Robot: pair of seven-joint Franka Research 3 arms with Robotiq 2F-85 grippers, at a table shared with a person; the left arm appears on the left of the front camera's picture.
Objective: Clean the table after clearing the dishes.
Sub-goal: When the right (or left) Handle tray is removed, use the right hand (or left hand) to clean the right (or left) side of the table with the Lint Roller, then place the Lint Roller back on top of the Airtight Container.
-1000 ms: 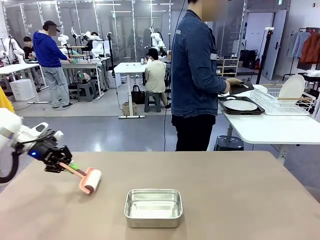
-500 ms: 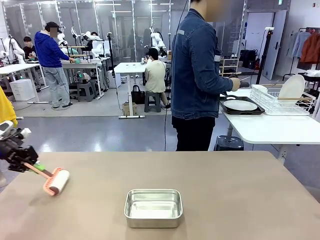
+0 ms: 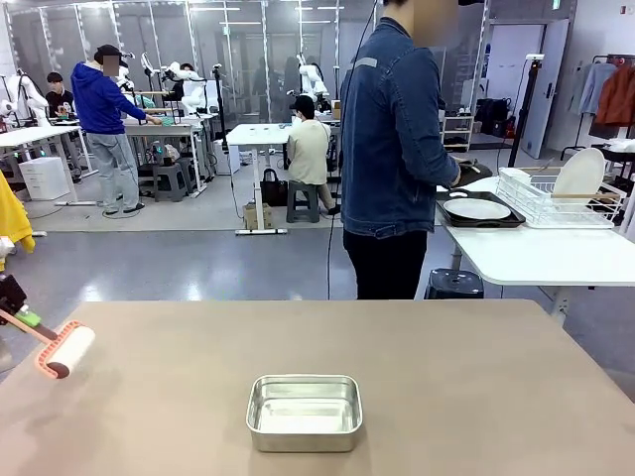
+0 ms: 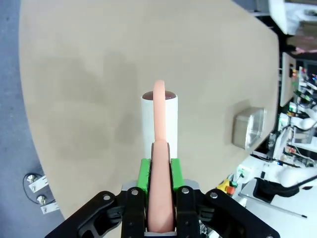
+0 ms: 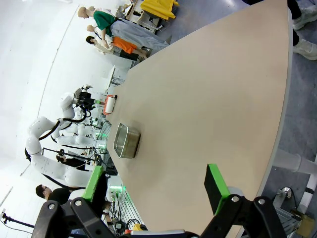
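Observation:
My left gripper (image 4: 159, 171) is shut on the pink handle of a lint roller (image 4: 159, 116), whose white roll lies low over the tan table (image 4: 99, 74). In the front view the roller (image 3: 64, 349) sits at the table's (image 3: 446, 377) left edge, with the left gripper (image 3: 18, 313) almost out of frame. My right gripper (image 5: 154, 182) stands open with nothing between its green pads, above the table (image 5: 208, 99). The dishes, a white plate on a dark tray (image 3: 477, 209), rest on a white side table at the right, where a person in a denim jacket (image 3: 392, 149) stands.
A small steel pan (image 3: 304, 411) stands near the table's front middle; it also shows in the left wrist view as the pan (image 4: 249, 129) and in the right wrist view as the pan (image 5: 126, 140). A white dish rack (image 3: 561, 198) holds a plate on the side table.
My left arm has drawn the roller leftward across the table to its left edge. The person has stayed at the side table. The right gripper has stayed open.

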